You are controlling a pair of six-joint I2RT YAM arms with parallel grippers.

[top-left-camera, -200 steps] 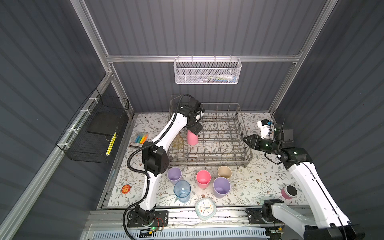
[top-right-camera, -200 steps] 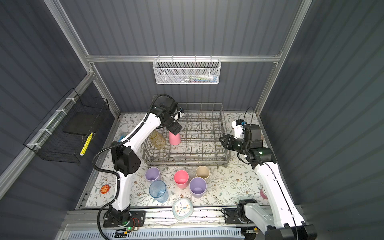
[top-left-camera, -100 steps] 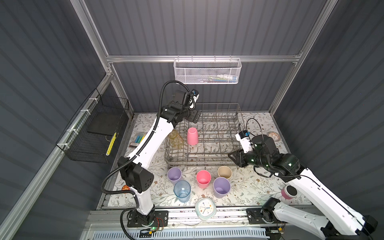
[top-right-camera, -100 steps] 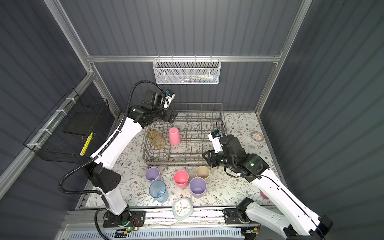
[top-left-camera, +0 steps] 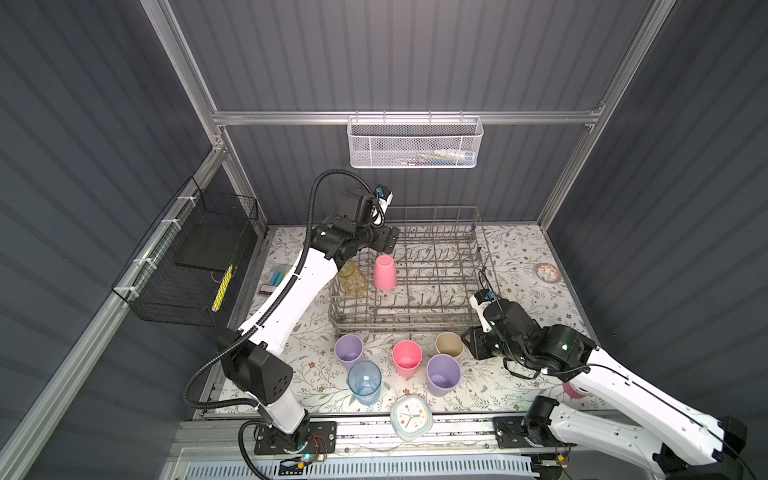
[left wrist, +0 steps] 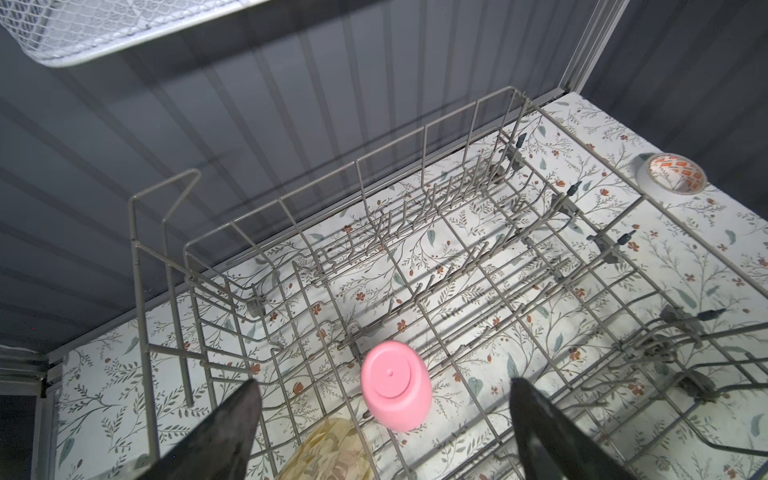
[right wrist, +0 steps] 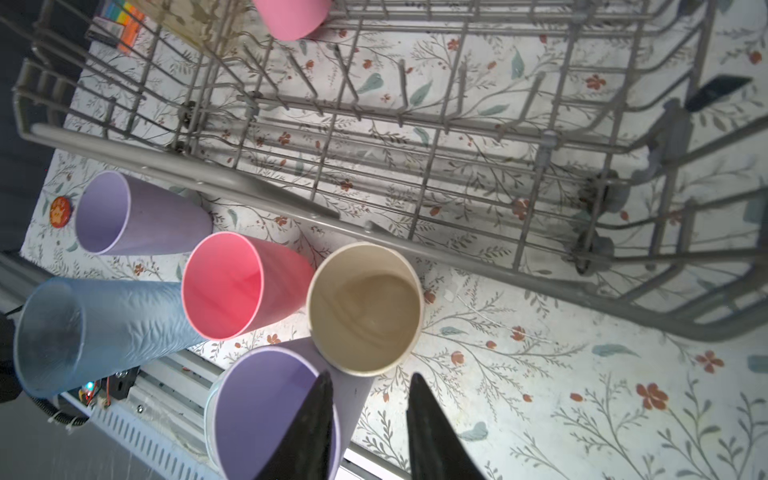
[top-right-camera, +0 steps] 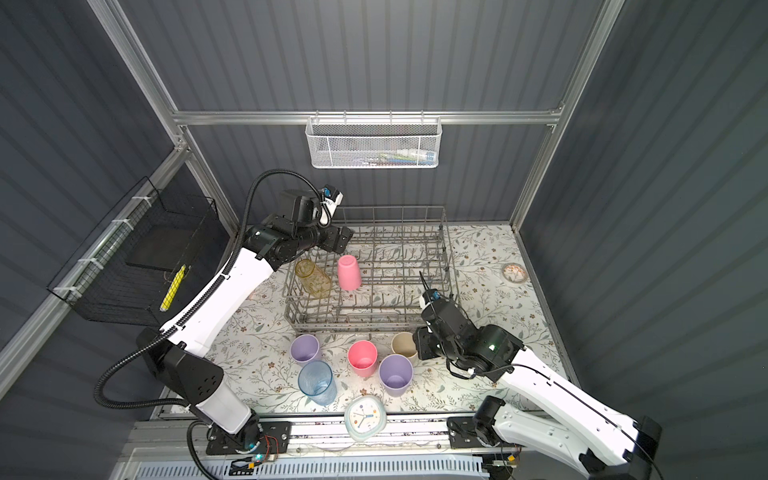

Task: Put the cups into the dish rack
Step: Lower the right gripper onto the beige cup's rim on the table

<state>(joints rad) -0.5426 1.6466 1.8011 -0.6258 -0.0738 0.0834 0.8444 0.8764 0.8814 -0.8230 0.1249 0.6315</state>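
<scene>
The grey wire dish rack [top-left-camera: 399,322] [top-right-camera: 370,321] holds an upside-down pink cup [top-left-camera: 385,272] [left wrist: 395,384] and a yellowish patterned glass [top-left-camera: 352,278] [left wrist: 328,451] in its left part. My left gripper [top-left-camera: 388,241] [left wrist: 383,381] hangs open and empty above them. In front of the rack stand two lilac cups [top-left-camera: 349,351] [top-left-camera: 443,374], a pink cup [top-left-camera: 407,357], a beige cup [top-left-camera: 449,345] [right wrist: 365,307] and a blue cup [top-left-camera: 364,382]. My right gripper [top-left-camera: 471,343] [right wrist: 370,375] hovers just right of the beige cup, narrowly open, holding nothing.
A white mesh basket [top-left-camera: 415,143] hangs on the back wall and a black wire basket [top-left-camera: 195,257] on the left wall. A clock [top-left-camera: 410,417] lies at the front edge, a tape roll [top-left-camera: 546,272] right of the rack, and coloured markers [top-left-camera: 278,276] left of it.
My left gripper has drawn up and back from the pink cup in the rack. My right arm has swung from the rack's right side forward to the beige cup.
</scene>
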